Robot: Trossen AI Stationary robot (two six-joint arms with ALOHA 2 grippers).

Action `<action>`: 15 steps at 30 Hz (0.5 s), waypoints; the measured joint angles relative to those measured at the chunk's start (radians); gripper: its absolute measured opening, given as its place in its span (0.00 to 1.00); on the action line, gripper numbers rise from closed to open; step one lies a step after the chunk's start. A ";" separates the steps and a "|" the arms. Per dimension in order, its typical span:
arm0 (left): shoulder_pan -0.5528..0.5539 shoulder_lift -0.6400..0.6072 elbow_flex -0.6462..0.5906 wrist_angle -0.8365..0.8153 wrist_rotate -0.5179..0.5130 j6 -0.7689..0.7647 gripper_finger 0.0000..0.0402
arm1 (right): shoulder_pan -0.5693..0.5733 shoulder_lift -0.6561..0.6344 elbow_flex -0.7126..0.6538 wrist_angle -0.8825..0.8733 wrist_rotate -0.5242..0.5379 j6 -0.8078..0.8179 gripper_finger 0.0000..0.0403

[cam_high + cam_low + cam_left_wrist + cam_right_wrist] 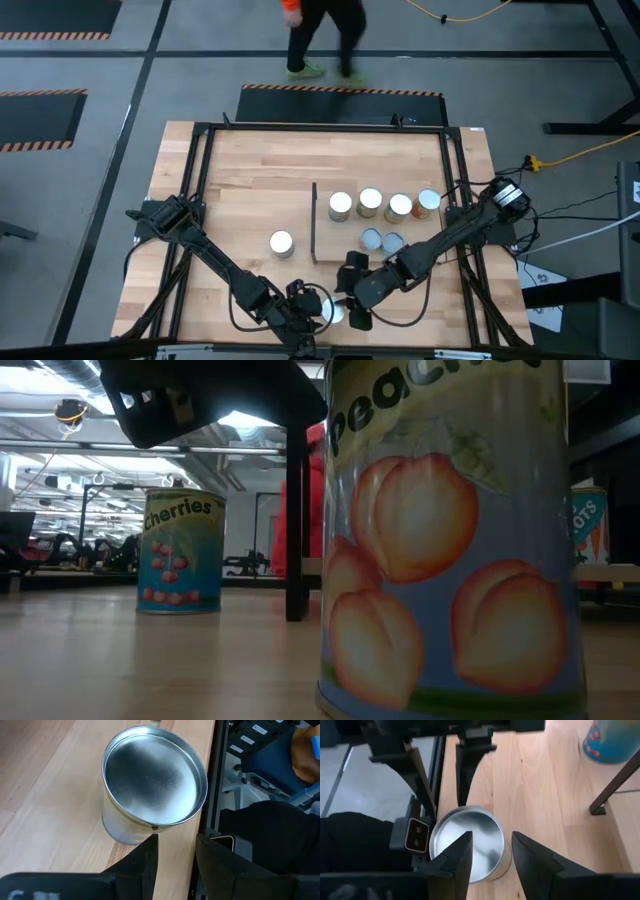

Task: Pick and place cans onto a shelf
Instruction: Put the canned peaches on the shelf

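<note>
Both grippers over the can [331, 311] at the table's [240, 180] front edge

Left gripper [175, 852] and right gripper [490, 851] are both open, holding nothing, can between them.

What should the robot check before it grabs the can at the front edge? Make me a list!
1. Right pincer open: ok.
2. Right pincer over the front can: ok, the can sits just beyond its fingers.
3. Left pincer out of the way: not ok, it hovers at the same can.
4. Can upright: ok.
5. Free spot on the shelf: ok; six cans stand there, bare board beside them.
6. Can near table edge: not ok.
</note>
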 joint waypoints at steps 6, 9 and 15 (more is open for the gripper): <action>0.000 0.000 0.000 0.000 -0.001 0.000 0.31 | 0.001 0.018 -0.001 -0.004 -0.002 -0.002 0.35; 0.000 0.000 0.000 0.000 -0.001 0.000 0.31 | 0.001 0.018 -0.001 -0.003 -0.002 -0.003 0.35; 0.000 0.000 0.000 0.000 -0.001 0.000 0.31 | 0.001 0.049 -0.001 -0.005 -0.003 -0.003 0.35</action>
